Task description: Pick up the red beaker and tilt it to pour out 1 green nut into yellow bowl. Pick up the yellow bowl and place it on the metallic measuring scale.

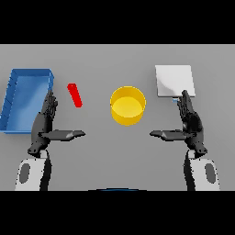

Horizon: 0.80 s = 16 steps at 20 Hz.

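- Hovering spread and empty: left hand, right hand.
- Risking knocking the slim, upright red beaker, possibly spilling nuts outside the yellow bowl.
- Risking nudging the metallic scale.

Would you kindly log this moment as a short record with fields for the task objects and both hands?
red beaker: on the table, upright, left of the bowl, untouched
yellow bowl: centre of the table, upright, not yet on the scale
metallic measuring scale: right rear, nothing on it
blue bin: far left
left robot hand: open, near the beaker, holding nothing
right robot hand: open, before the scale, holding nothing
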{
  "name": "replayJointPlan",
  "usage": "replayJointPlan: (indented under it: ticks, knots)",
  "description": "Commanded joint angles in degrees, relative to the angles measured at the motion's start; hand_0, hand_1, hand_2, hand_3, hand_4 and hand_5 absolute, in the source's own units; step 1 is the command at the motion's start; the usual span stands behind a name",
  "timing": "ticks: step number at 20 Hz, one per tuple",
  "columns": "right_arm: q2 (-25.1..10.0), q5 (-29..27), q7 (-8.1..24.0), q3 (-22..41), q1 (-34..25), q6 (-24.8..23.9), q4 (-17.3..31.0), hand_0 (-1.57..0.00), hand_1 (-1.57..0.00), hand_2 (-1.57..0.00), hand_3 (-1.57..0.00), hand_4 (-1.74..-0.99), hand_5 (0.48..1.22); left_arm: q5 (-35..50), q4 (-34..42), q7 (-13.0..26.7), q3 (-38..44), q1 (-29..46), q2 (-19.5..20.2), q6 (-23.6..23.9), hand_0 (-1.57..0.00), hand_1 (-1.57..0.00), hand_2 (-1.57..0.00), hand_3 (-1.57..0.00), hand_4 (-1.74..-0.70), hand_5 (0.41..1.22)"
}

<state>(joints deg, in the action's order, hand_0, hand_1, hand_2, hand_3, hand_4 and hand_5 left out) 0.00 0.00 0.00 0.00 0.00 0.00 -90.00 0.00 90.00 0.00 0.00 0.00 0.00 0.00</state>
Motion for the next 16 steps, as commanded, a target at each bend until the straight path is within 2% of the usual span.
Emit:
replayJointPlan:
  ticks: [1, 6, 7, 8, 9, 11, 14, 16]
  knots:
    - [-0.1, -0.1, 0.1, -0.1, -0.2, -0.1, 0.1, 0.00, 0.00, 0.00, 0.00, -1.167, 0.599, 0.2, 0.0, 0.0, 0.2, 0.0, 0.2, 0.0, 0.00, 0.00, 0.00, 0.00, -1.15, 0.599]
    - [-0.5, -0.7, 0.4, -0.9, -1.7, 0.1, 1.5, 0.00, 0.00, 0.00, 0.00, -1.167, 0.599, 1.8, 0.0, -0.1, 1.4, 0.1, 1.7, -1.4, 0.00, 0.00, 0.00, 0.00, -1.15, 0.599]
    - [-2.7, 6.2, -3.6, 1.6, -0.1, -2.0, 0.1, 0.00, 0.00, 0.00, 0.00, -1.167, 0.599, -0.3, 1.5, -0.9, 0.1, 1.9, 3.2, -2.0, 0.00, 0.00, 0.00, 0.00, -1.15, 0.599]
    - [-4.0, 10.2, -5.9, 3.1, 1.6, -3.2, -1.4, 0.00, 0.00, 0.00, 0.00, -1.163, 0.595, -1.4, 3.3, -0.9, -0.9, 2.8, 4.1, -2.4, 0.00, 0.00, 0.00, 0.00, -1.16, 0.599]
    - [-4.1, 13.0, -6.6, 4.5, 3.0, -4.2, -2.3, 0.00, 0.00, 0.00, 0.00, -1.162, 0.594, -2.6, 4.6, -0.6, -1.9, 4.0, 4.6, -2.4, 0.00, 0.00, 0.00, 0.00, -1.16, 0.599]
    - [-4.2, 15.8, -5.6, 6.1, 4.3, -4.9, -4.3, 0.00, 0.00, 0.00, 0.00, -1.159, 0.590, -3.5, 6.3, 0.4, -2.9, 5.3, 5.1, -2.8, 0.00, 0.00, 0.00, 0.00, -1.16, 0.599]
    - [-3.7, 15.8, -4.6, 6.4, 5.1, -5.1, -6.0, 0.00, 0.00, 0.00, 0.00, -1.183, 0.596, -4.0, 8.1, 1.4, -3.2, 6.0, 6.2, -3.0, 0.00, 0.00, 0.00, 0.00, -1.16, 0.603]
    - [-4.1, 14.5, -4.6, 6.1, 5.1, -4.0, -6.5, 0.00, 0.00, 0.00, 0.00, -1.199, 0.603, -4.7, 6.7, 2.0, -3.4, 5.0, 6.4, -3.1, 0.00, 0.00, 0.00, 0.00, -1.16, 0.602]
